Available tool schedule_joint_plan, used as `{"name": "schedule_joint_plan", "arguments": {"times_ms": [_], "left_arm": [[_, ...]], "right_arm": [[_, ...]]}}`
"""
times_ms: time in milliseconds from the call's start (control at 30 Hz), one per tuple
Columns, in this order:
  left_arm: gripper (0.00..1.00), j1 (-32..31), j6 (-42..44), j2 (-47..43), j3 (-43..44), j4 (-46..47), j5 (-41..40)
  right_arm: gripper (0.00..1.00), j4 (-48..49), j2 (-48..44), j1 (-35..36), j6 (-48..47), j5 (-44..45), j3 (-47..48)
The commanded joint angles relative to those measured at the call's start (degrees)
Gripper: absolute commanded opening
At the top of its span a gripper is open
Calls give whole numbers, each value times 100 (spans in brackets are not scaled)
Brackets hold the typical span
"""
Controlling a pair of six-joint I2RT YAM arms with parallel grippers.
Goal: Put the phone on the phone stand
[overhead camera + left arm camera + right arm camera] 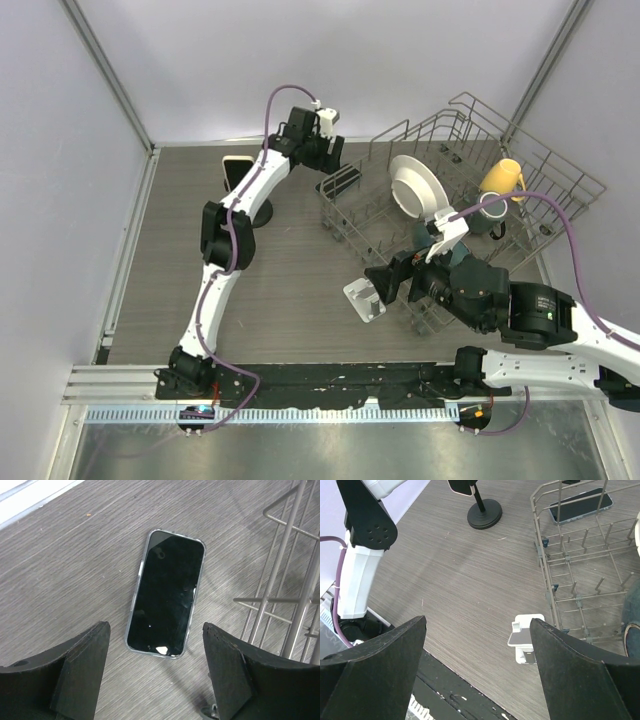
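Observation:
The black phone in a clear case lies flat, screen up, on the wooden table beside the dish rack's left wall. It also shows in the left wrist view and in the right wrist view behind the rack wires. My left gripper hovers over it, open and empty, with its jaws wider than the phone and the phone's near end between them. A small white phone stand with a grey pad stands on the table near the front. My right gripper hangs beside it, open and empty.
A wire dish rack fills the right side and holds a white plate, a yellow mug and a dark mug. A black round-based stand carrying a light-coloured device stands at the back left.

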Motion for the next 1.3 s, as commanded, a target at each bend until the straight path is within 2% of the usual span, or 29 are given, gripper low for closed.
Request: {"name": "schedule_joint_plan", "arguments": {"times_ms": [0, 167, 400, 533, 633, 700, 767, 867, 1100, 1267], "left_arm": [[80, -92, -590, 323, 277, 31, 399], [82, -91, -915, 525, 295, 40, 381], [80, -83, -1109, 552, 120, 207, -4], [69, -91, -1250, 570, -12, 189, -514], [55, -92, -1285, 508, -161, 171, -865], [51, -118, -1277, 421, -450, 259, -1024], [50, -144, -1233, 289, -644, 408, -1182], [50, -162, -1250, 253, -707, 268, -1778], [51, -153, -1452, 288, -803, 5, -2597], [46, -153, -1680, 113, -1163, 92, -3116]], "right_arm": [[90, 130, -66, -8, 121, 35, -1], [90, 139, -102, -8, 182, 9, -36], [90, 139, -84, -8, 200, 8, -36], [90, 139, -84, -8, 209, 0, -45], [90, 147, -67, -8, 209, 0, -62], [90, 165, -75, -8, 209, -9, -62], [90, 174, -75, -8, 200, -27, -62], [90, 183, -58, -8, 183, -27, -45], [90, 191, -58, -8, 182, -44, -45], [90, 191, -49, -8, 174, -44, -45]]}}
